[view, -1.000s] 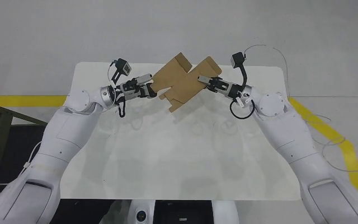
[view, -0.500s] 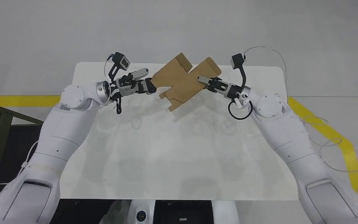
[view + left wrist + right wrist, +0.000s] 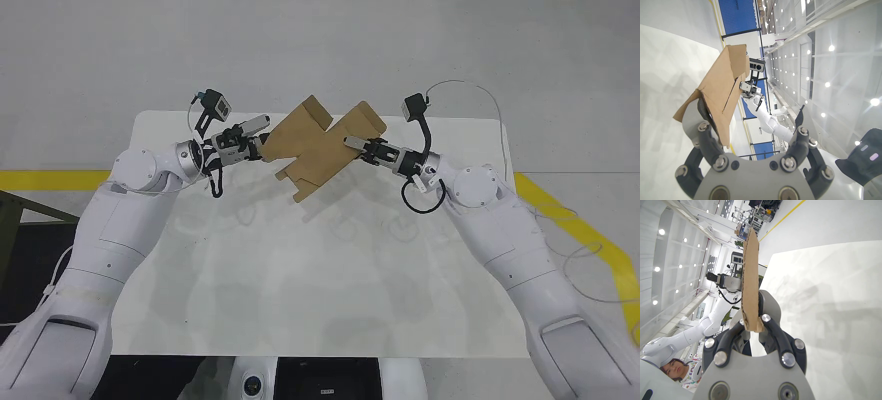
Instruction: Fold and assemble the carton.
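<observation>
Top view, carton: you see the carton [image 3: 318, 145], flat unfolded brown cardboard with notched flaps, held up over the far part of the white table [image 3: 300, 280] between the two arms.
Top view, writing: the cardboard face turned towards you is plain brown.
Top view, left gripper: the left gripper [image 3: 258, 148] sits at the carton's left edge.
Top view, right gripper: the right gripper [image 3: 352, 145] meets the carton's right side.
Left wrist view, left gripper: your left gripper [image 3: 748, 113] is spread wide. One grey finger lies against the underside of a flap, and the other stands well apart in the air.
Left wrist view, carton: the carton [image 3: 721, 89] is matte corrugated board with a cut slit and a crease. It slants away to the right gripper [image 3: 745, 88] at its far end.
Right wrist view, right gripper: your right gripper [image 3: 753, 315] is pressed together on the carton's edge, with one finger on each face.
Right wrist view, carton: you see the carton [image 3: 750, 279] edge-on, a thin upright strip with the fluting showing. The left gripper [image 3: 730, 282] is just behind it, and the smooth white table [image 3: 819, 294] lies below.
</observation>
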